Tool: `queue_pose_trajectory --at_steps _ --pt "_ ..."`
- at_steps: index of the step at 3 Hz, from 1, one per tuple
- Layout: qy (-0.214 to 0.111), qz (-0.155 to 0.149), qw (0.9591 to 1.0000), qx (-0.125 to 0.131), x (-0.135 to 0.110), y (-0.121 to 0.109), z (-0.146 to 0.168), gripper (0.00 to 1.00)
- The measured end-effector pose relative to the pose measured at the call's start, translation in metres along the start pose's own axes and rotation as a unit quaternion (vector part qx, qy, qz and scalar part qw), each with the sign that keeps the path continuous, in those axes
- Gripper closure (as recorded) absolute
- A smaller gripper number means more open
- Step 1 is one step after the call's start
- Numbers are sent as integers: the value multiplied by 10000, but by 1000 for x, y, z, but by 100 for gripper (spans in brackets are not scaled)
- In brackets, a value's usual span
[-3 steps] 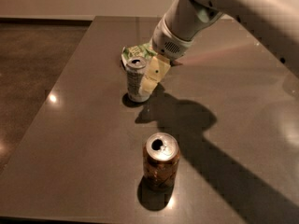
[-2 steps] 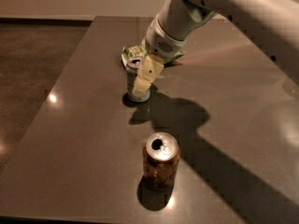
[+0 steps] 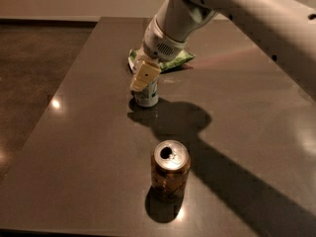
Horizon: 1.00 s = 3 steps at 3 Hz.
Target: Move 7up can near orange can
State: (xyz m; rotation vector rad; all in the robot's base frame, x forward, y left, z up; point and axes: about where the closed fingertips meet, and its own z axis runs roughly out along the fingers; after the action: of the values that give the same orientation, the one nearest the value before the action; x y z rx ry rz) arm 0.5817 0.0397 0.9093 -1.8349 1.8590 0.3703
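The 7up can [image 3: 147,97] stands upright on the dark table [image 3: 89,132], left of centre, with only its pale green-white lower part showing. My gripper [image 3: 145,78] comes down from the upper right and sits over the top of this can, hiding its silver top. The orange can [image 3: 170,171] stands upright nearer the front, about one and a half can heights in front of the 7up can and slightly to the right. Its silver top is open to view.
A green chip bag [image 3: 170,61] lies flat just behind the 7up can, partly under my arm [image 3: 237,9]. The table's left edge [image 3: 54,93] runs diagonally beside a dark floor. The arm's shadow crosses the table to the right.
My gripper has moved left and down from beside the 7up can to over its top. Both cans stand where they were.
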Motion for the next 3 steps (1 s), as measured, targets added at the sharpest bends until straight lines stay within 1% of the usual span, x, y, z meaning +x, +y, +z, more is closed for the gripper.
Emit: queue_pose_trajectory --at_steps 1,2,3 --pt "-12 -107 9999 -21 0 7 -9 72" --pt "-77 -325 9994 -94 1 25 -28 95" --pt "-166 -595 9977 -281 10 52 -50 100"
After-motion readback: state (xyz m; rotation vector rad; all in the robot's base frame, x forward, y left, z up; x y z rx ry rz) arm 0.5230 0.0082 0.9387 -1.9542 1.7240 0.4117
